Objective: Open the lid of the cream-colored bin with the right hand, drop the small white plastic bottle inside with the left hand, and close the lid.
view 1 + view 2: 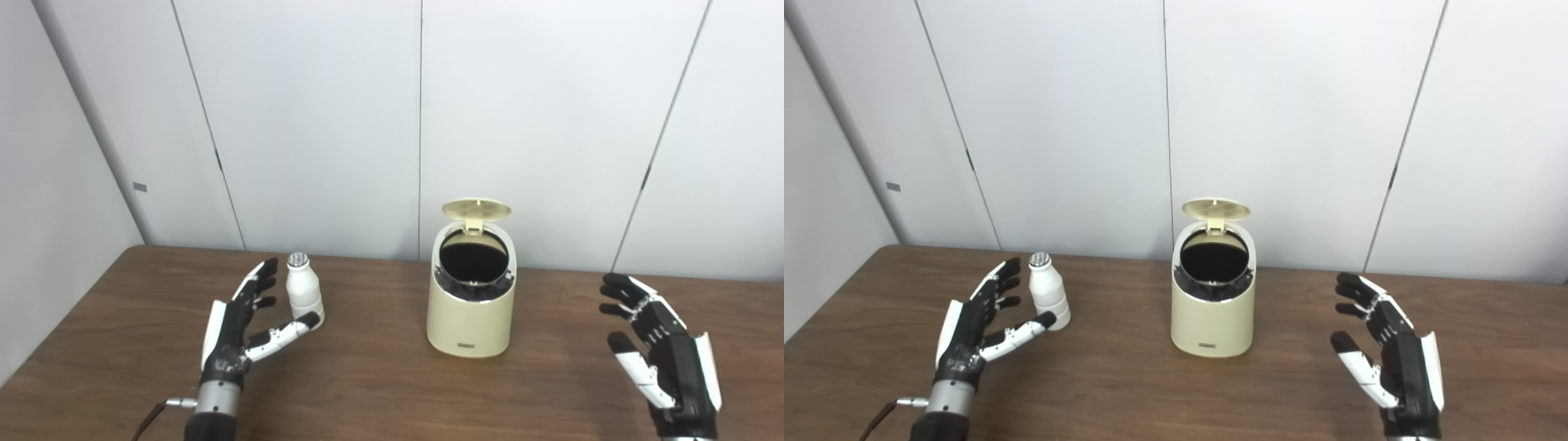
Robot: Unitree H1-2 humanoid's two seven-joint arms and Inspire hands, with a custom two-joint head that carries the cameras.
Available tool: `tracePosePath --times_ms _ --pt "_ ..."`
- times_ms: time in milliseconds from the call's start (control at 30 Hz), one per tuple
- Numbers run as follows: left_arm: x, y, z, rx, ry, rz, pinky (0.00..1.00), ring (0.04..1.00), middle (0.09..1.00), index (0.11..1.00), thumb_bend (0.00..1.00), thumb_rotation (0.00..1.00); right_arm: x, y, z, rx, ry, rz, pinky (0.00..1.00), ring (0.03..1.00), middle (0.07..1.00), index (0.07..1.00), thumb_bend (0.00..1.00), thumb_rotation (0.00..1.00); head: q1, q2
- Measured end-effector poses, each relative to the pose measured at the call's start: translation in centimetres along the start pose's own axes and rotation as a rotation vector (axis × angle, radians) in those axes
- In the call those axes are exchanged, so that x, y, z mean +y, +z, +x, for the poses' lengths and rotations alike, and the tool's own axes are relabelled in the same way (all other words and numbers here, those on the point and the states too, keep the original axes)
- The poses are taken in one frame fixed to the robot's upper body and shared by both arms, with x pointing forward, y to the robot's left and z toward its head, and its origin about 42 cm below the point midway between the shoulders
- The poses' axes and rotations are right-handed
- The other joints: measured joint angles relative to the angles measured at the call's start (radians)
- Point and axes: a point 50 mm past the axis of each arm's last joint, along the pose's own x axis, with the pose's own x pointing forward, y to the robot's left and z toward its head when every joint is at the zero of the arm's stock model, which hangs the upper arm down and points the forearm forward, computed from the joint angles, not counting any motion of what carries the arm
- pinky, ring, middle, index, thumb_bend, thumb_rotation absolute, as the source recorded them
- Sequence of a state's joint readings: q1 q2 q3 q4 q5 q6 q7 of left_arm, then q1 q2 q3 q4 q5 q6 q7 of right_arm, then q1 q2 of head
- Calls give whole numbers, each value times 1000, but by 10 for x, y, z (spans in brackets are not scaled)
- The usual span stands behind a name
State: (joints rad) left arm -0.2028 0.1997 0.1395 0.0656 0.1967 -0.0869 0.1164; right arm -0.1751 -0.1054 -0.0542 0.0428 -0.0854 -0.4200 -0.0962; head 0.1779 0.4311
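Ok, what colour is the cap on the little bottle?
Silvery grey, on a white bottle; the cap shows best in the left eye view.

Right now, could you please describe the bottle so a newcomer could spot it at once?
On the brown table, look left of the open bin. The bottle stands upright between the left hand's fingers and thumb. It is small, white, silver-capped.

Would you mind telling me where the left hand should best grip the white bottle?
Grip the white bottle around its wider lower body, coming from its left, where the open left hand already brackets it. It stands upright, and the neck under the cap narrows.
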Motion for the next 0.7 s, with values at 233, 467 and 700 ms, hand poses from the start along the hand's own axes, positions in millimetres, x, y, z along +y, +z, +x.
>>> tracePosePath --times_ms 233,467,700 --pt "-5 9 11 -31 -2 2 712 838 873 900 1000 370 0 0 0 -1 2 -7 673 774 796 751 639 686 0 -2" --pt "-9 9 11 -36 1 62 735 839 862 889 1000 362 0 0 0 0 0 -4 686 782 799 751 606 637 -2 0" --pt "-11 5 15 -20 31 73 743 838 855 884 1000 335 -1 0 -3 6 7 2 680 784 800 755 628 638 11 2"
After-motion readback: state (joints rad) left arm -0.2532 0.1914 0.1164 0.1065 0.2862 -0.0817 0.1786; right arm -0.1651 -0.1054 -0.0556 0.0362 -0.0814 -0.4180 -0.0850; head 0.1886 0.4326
